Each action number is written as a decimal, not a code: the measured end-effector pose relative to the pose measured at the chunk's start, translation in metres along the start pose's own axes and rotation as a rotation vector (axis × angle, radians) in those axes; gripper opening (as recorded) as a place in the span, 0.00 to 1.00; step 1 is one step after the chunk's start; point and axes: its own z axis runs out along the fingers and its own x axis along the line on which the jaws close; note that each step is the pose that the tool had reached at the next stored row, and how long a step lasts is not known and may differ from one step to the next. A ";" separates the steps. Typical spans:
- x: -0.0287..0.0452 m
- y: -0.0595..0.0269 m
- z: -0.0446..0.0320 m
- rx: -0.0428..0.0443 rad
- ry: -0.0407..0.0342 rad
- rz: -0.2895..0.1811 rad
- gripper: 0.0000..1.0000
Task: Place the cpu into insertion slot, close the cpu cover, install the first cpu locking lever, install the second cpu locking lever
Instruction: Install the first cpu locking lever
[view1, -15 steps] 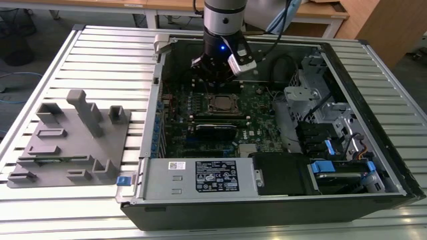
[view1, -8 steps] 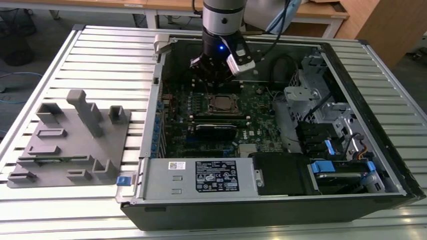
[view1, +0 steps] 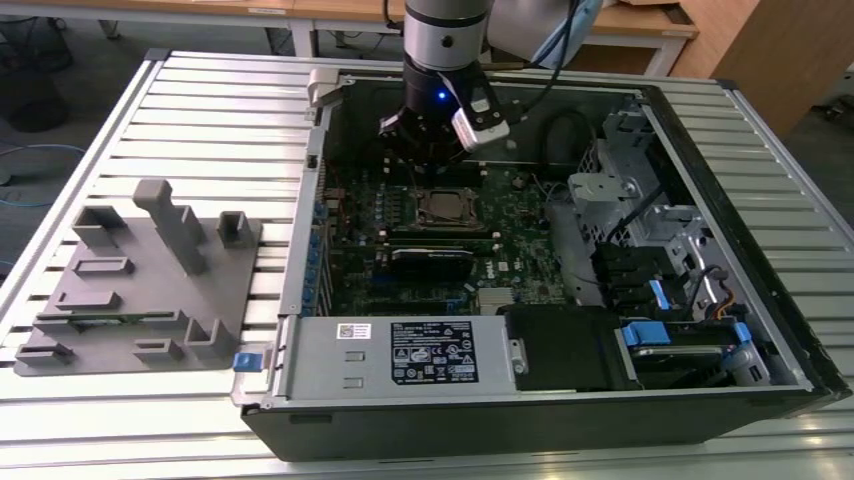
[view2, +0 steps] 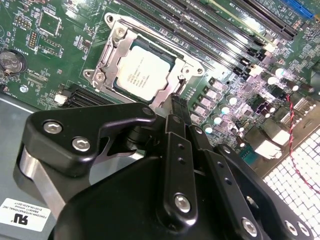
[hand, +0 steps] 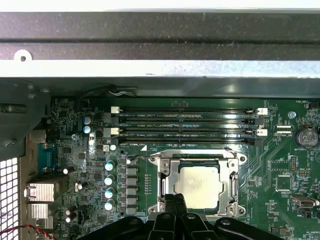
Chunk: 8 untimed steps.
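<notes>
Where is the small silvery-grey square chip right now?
In the first wrist view, the small silvery-grey square chip sits in the metal-framed socket on the green motherboard, beside the long black memory slots.

Over the cpu (hand: 199, 186) the way down is open. The gripper (hand: 175, 201) stands at one edge of the cover (hand: 167, 180) and blocks that side. Low memory slots (hand: 185, 125) lie just beside the opposite edge, and the case wall (hand: 160, 75) rises beyond them. Capacitors (hand: 109, 185) stand near a third side. In the exterior view, a black card (view1: 430, 262) stands near the cpu, and the drive cage (view1: 638, 190) is well off to the exterior view's right.
</notes>
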 end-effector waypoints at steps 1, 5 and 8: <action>-0.0001 0.0000 0.0000 0.0000 0.0003 0.000 0.11; -0.0001 0.0000 0.0000 -0.0002 0.0019 0.000 0.11; -0.0001 0.0000 0.0001 -0.0004 0.0042 0.000 0.11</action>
